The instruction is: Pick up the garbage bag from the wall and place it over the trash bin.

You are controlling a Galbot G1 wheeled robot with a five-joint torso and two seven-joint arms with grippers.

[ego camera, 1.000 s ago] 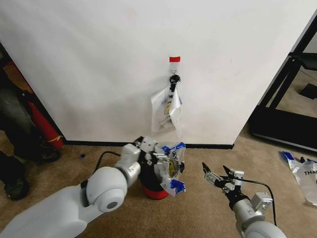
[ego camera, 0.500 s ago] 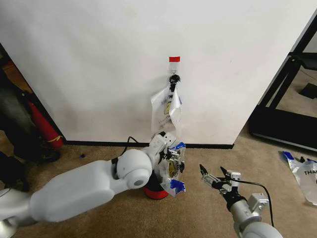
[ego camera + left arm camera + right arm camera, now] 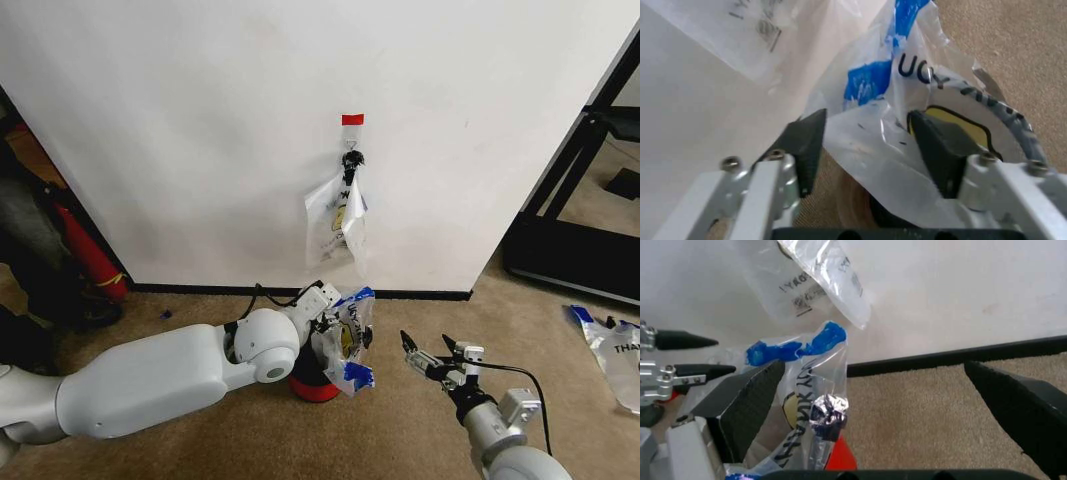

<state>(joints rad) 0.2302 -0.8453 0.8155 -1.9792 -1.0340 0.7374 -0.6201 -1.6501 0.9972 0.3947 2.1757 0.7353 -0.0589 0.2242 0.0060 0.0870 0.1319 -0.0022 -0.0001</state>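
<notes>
The garbage bag point(image 3: 347, 340), see-through with blue edges and a yellow smiley, stands bunched over the trash bin point(image 3: 314, 388), whose red lower side shows beneath it. My left gripper point(image 3: 328, 316) reaches over the bin from the left. In the left wrist view its fingers point(image 3: 805, 145) stand apart, open, with a fold of the garbage bag point(image 3: 880, 145) lying between them. My right gripper point(image 3: 428, 352) hovers open over the carpet just right of the bag, nothing in it. The right wrist view shows the garbage bag point(image 3: 810, 400) ahead of that gripper. Behind rises the white wall point(image 3: 200, 150).
A same-print bag hangs from a black hook point(image 3: 352, 158) under a red tape strip point(image 3: 352, 119). A like bag point(image 3: 618, 350) lies on the carpet at far right, in front of a black frame point(image 3: 565, 250). A red cylinder point(image 3: 88, 252) and dark clutter stand at left.
My left arm has swung its forearm forward and carried its gripper a little right, over the bin. The right gripper has edged slightly left. The bag stays on the bin.
</notes>
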